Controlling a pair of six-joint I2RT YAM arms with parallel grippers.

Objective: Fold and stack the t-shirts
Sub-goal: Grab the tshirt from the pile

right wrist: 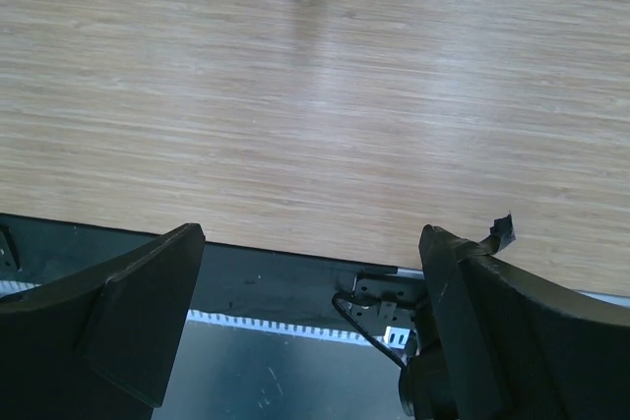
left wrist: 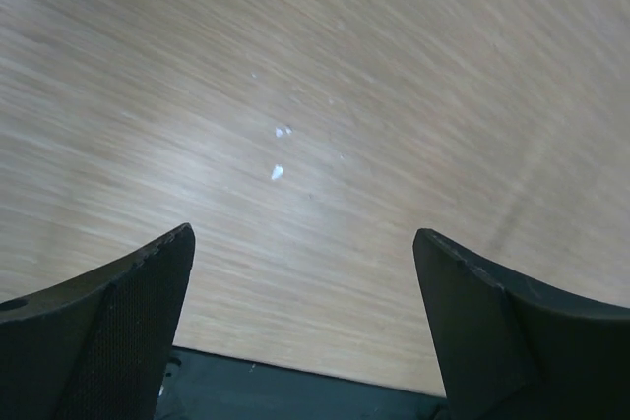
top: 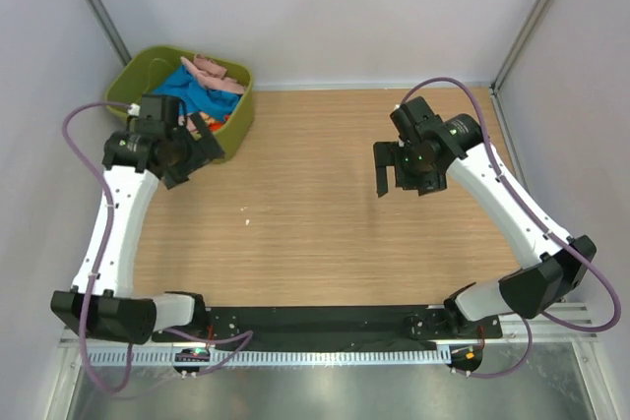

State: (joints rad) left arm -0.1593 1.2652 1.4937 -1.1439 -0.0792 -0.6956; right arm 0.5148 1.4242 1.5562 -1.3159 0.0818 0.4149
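The t-shirts lie bunched in the olive-green tub (top: 136, 71) at the far left corner: a bright blue one (top: 202, 93), a pale pink one (top: 219, 71) on top at the back, and a sliver of red-orange one (top: 220, 121) at the tub's near side. My left gripper (top: 202, 145) is open and empty, just in front of the tub's near right corner; its wrist view shows only bare table between the fingers (left wrist: 302, 231). My right gripper (top: 397, 179) is open and empty over the right half of the table, with nothing between its fingers (right wrist: 311, 230).
The wooden table (top: 315, 204) has small white specks (top: 246, 211), which also show in the left wrist view (left wrist: 277, 172). A black base strip (top: 315, 320) runs along the near edge. White walls and metal posts close in the back and sides.
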